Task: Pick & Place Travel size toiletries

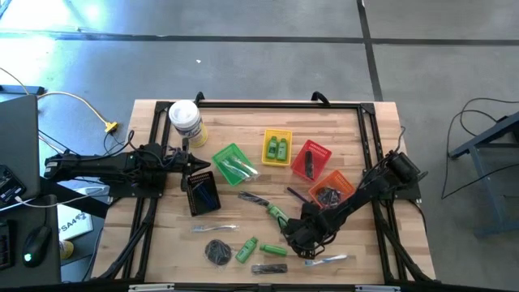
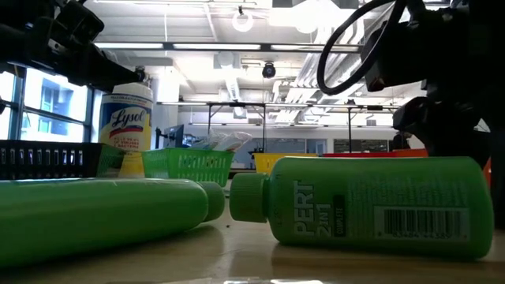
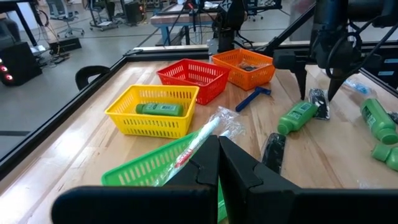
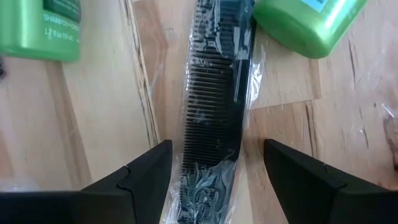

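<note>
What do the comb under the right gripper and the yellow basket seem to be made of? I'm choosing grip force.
Comb: looks like dark rigid plastic, sealed in a clear, crinkly, glossy film wrapper. Yellow basket: apparently moulded plastic mesh, bright, slightly shiny, with open latticed walls.

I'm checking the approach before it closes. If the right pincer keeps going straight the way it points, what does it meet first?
The right pincer, open, would most likely meet the clear-wrapped black comb lying lengthwise between its fingers.

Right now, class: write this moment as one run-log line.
right gripper: open, straddling wrapped comb on table | left gripper: shut, empty, raised short of green basket | comb: not yet gripped
</note>
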Robot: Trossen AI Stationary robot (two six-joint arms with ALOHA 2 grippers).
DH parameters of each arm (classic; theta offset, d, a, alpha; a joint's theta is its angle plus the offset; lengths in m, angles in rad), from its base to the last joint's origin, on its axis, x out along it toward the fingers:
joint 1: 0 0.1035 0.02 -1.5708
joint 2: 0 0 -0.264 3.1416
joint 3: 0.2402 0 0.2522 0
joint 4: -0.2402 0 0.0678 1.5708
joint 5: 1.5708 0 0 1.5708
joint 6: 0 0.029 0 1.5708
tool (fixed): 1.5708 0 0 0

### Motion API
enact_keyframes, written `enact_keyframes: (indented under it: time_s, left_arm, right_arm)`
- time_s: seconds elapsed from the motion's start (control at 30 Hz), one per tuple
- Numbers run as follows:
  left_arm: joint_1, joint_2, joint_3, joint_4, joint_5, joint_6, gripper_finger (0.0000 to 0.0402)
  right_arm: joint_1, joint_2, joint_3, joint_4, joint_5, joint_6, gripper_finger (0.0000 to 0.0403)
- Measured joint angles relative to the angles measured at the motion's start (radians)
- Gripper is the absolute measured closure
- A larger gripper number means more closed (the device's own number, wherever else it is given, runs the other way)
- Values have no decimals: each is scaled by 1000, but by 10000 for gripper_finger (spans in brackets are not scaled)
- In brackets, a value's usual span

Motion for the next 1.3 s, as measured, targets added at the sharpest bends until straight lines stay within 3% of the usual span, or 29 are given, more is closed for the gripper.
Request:
enact_keyframes:
  time_s: [0.23, 0.57, 0.83, 1.03, 1.3]
  left_arm:
    - [0, 0, 0, 0, 0, 0, 402]
    - [0, 0, 0, 0, 0, 0, 402]
    - [0, 0, 0, 1, 0, 0, 402]
    - [0, 0, 0, 1, 0, 0, 402]
    - [0, 0, 0, 1, 0, 0, 402]
  right_arm:
    - [3, 7, 0, -8, 7, -12, 179]
    - [2, 9, 0, -12, 23, 26, 336]
    - [6, -14, -9, 19, 18, 27, 342]
    - [7, -51, -13, 16, 34, 30, 393]
    - [7, -93, -18, 4, 37, 55, 401]
